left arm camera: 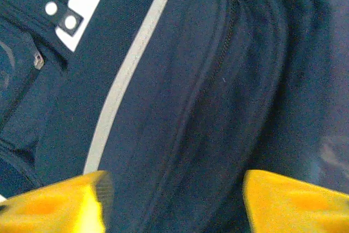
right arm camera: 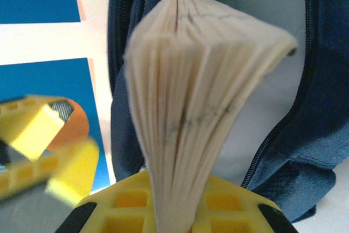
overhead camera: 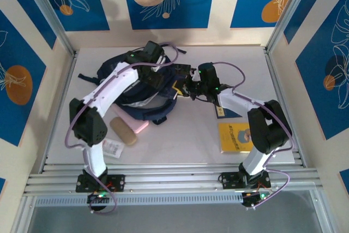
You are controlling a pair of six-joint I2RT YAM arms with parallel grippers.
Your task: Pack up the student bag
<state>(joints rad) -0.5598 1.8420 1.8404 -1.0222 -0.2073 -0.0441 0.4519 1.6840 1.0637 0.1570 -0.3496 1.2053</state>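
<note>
Fanning paper pages — soft navy bag

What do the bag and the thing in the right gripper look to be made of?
The student bag: woven cloth, matte navy, by its fine weave, stitched seams and zipper; likely synthetic. The right gripper pinches a book: paper, matte cream, by its fanned page edges.

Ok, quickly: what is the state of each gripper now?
The left gripper is open, over the student bag, holding nothing.
The right gripper is closed on a book.
</note>
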